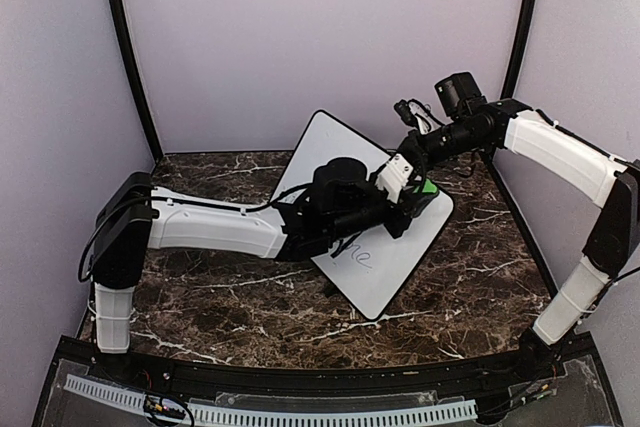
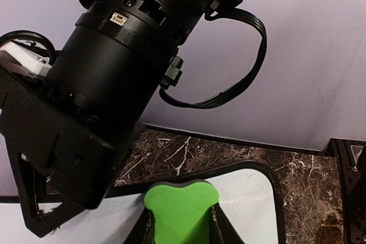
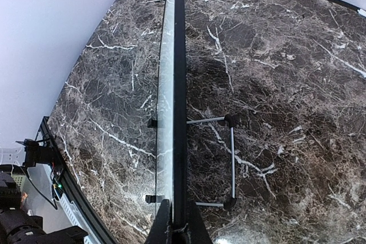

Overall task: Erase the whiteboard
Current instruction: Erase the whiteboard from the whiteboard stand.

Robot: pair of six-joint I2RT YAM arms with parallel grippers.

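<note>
The whiteboard (image 1: 385, 267) stands tilted at the middle of the table (image 1: 200, 297), with dark writing (image 1: 360, 259) toward its near corner. The left tool (image 2: 182, 228) is clamped on a green eraser (image 2: 182, 207) at the board's right corner. The right tool (image 3: 177, 230) is clamped on the board's far-right edge.
</note>
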